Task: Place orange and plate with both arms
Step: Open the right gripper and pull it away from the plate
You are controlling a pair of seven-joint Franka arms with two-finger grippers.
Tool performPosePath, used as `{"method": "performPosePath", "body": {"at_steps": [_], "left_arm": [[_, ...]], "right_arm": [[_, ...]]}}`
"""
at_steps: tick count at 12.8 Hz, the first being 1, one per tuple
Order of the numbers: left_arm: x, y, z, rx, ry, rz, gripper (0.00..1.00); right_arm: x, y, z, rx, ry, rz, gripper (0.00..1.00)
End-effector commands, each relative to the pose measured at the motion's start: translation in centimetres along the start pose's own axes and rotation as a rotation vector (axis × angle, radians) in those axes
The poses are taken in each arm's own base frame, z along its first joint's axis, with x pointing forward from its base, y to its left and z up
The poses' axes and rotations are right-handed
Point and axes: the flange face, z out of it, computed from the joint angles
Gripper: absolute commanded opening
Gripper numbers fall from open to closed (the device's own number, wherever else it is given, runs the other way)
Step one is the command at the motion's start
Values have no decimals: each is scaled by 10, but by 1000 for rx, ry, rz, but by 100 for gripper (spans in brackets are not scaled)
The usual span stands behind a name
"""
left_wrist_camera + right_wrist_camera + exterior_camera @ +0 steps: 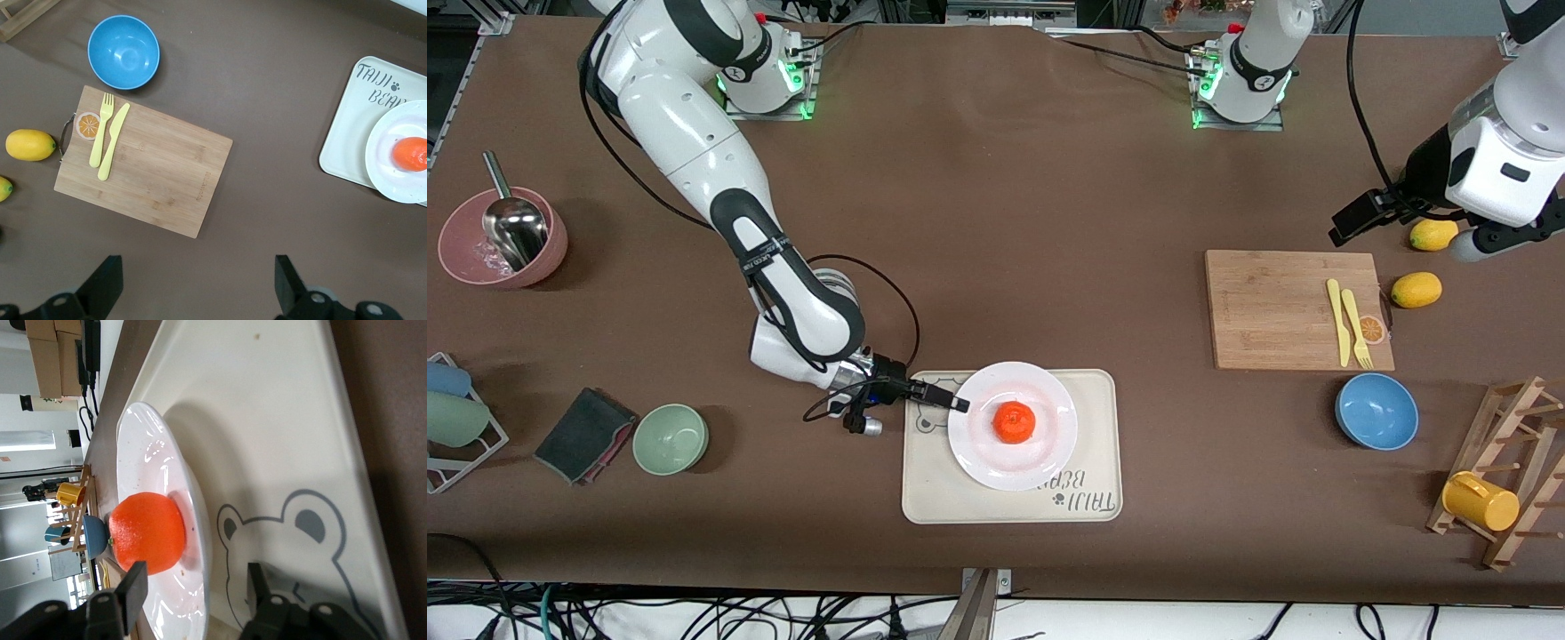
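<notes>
The white plate (980, 455) lies on the cream bear-print tray (925, 491), with the red-orange orange (1014, 421) resting at its middle. My right gripper (959, 404) is low at the plate's rim on the side toward the right arm's end. It is open: one finger is over the plate (143, 453) beside the orange (147, 532), the other is outside the rim above the tray (267, 420), and neither presses on it. My left gripper (1507, 238) waits open and empty in the air over the lemons; its wrist view shows the plate (400, 183) and orange (410, 153) far off.
A wooden cutting board (1294, 307) carries a yellow fork and knife, with two lemons (1416, 290) beside it. A blue bowl (1376, 411) and a rack with a yellow cup (1480, 500) stand nearer the camera. A green bowl (671, 438), dark cloth (585, 434) and pink bowl (503, 238) are toward the right arm's end.
</notes>
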Motion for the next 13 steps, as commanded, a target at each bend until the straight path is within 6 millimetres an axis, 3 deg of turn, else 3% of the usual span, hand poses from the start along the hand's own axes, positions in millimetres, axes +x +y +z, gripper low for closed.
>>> {"method": "performPosePath", "body": {"at_steps": [1,3,7,11,13], "left_arm": [[2,2,-5,-22,-6,-2,100],[3,2,-4,-21,-8,-3,100],[3,2,-4,-19,-8,-4,100],[3,1,-3,-19,-9,-6,100],[2,1,-2,-17,-13,-6,100]], "right_arm": [[6,-18,-13,-42,-8,-67,100],[9,-18,-21,-81,-29,-130,100],[21,-22,-65,-146,-159,-216,100],[35,-31,-131,-334,-379,-305,100],[37,-46,-182,-472,-471,-317,100]]}}
